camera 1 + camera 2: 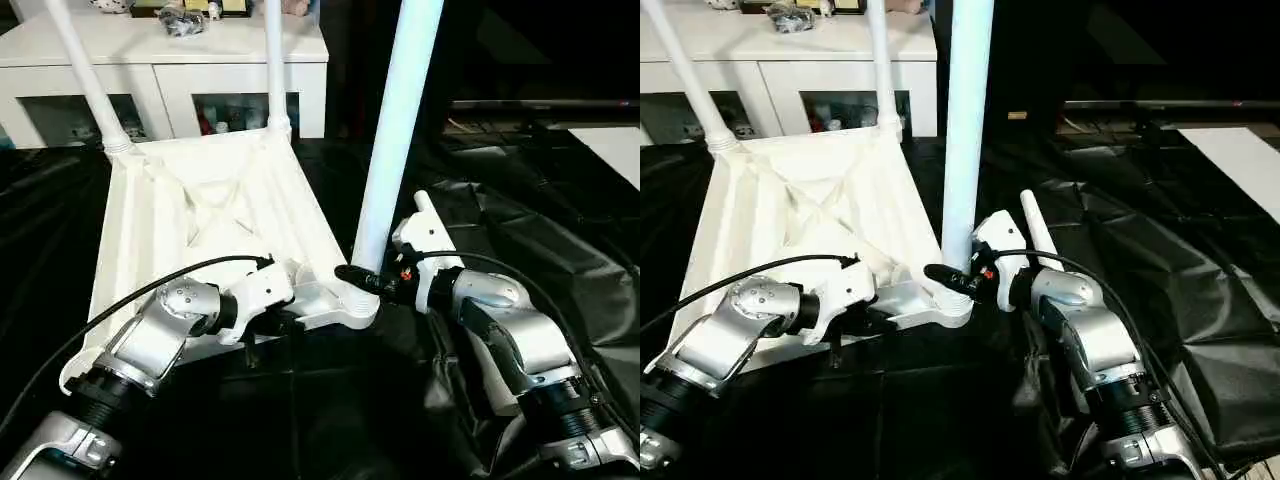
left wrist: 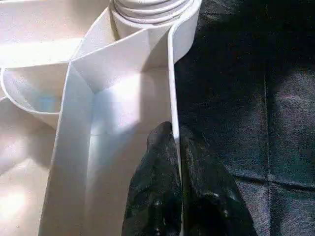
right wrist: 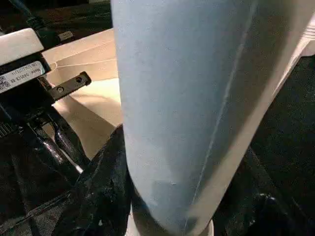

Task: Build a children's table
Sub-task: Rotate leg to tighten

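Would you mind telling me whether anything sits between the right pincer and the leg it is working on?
Nothing visible does. The right pincer already closes around the base of the upright leg, right where it enters the near corner socket of the upturned tabletop.

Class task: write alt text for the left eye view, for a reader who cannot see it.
The right gripper grips a white leg standing in the near corner socket of an upturned white tabletop, while the left gripper pinches the tabletop's near rim. Two more legs stand in the far corners, before a white cabinet.
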You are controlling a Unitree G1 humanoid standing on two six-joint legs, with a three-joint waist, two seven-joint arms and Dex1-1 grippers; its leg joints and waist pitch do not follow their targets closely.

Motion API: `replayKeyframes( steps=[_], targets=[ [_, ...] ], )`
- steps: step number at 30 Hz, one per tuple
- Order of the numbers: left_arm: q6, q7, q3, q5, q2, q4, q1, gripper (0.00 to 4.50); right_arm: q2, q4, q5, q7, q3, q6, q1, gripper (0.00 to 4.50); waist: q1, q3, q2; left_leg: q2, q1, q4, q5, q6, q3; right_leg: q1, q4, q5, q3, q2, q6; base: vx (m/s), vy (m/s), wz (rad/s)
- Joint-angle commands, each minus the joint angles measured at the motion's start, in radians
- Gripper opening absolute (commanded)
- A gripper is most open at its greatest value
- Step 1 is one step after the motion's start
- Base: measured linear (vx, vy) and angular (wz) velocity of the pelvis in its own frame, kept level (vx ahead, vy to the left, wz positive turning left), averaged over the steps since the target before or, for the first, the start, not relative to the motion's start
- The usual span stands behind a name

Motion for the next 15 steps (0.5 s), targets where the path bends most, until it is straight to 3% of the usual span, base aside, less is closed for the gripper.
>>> replayKeyframes(
  steps=[1, 7, 9, 10, 11, 12, 15],
  targets=[
    [0.026, -0.009, -0.041, 0.05, 0.015, 0.041, 0.013, 0.0, -0.006, 0.11, -0.06, -0.034, 0.032, 0.041, 0.049, 1.83, 0.006, -0.018, 0.006, 0.066, 0.011, -0.084, -0.354, -0.021, -0.033, 0.007, -0.105, -0.31, 0.056, -0.09, -0.176, 0.0, 0.0, 0.0],
    [0.11, 0.075, 0.01, 0.011, -0.052, 0.038, 0.002, 0.0, 0.062, 0.176, -0.095, -0.233, -0.039, -0.013, 0.055, 1.83, -0.002, -0.007, 0.008, 0.065, 0.014, -0.091, -0.446, -0.055, -0.042, -0.007, -0.119, -0.481, 0.055, -0.095, -0.141, 0.0, 0.0, 0.0],
    [0.155, 0.123, 0.026, 0.001, -0.09, 0.03, 0.002, 0.0, 0.083, 0.196, -0.105, -0.297, -0.059, -0.024, 0.058, 1.83, -0.006, -0.001, 0.007, 0.063, 0.027, -0.091, -0.524, -0.068, -0.049, -0.016, -0.133, -0.611, 0.05, -0.097, -0.105, -0.026, 0.01, -0.06],
    [0.181, 0.145, 0.033, -0.005, -0.11, 0.024, 0.003, 0.0, 0.093, 0.203, -0.106, -0.323, -0.068, -0.025, 0.058, 1.83, -0.01, -0.004, 0.007, 0.062, 0.021, -0.096, -0.526, -0.069, -0.057, -0.007, -0.134, -0.627, 0.046, -0.099, -0.087, -0.032, 0.037, -0.19],
    [0.235, 0.199, 0.043, -0.009, -0.165, 0.02, 0.001, 0.0, 0.118, 0.229, -0.113, -0.383, -0.082, -0.033, 0.054, 1.83, -0.013, -0.005, 0.007, 0.063, 0.016, -0.102, -0.516, -0.07, -0.058, -0.002, -0.134, -0.601, 0.046, -0.097, -0.082, -0.032, 0.037, -0.19],
    [0.25, 0.22, 0.045, -0.007, -0.184, 0.021, 0.0, 0.0, 0.126, 0.238, -0.115, -0.4, -0.085, -0.036, 0.051, 1.83, -0.013, -0.006, 0.012, 0.064, 0.019, -0.104, -0.52, -0.073, -0.059, -0.005, -0.135, -0.564, 0.044, -0.095, -0.089, -0.022, 0.043, -0.18],
    [0.294, 0.281, 0.027, 0.025, -0.237, 0.039, -0.011, 0.0, 0.159, 0.286, -0.115, -0.45, -0.092, -0.04, 0.031, 1.83, -0.015, -0.007, 0.011, 0.063, 0.022, -0.106, -0.524, -0.069, -0.056, -0.008, -0.134, -0.472, 0.047, -0.09, -0.112, 0.0, 0.0, 0.0]
  ],
)
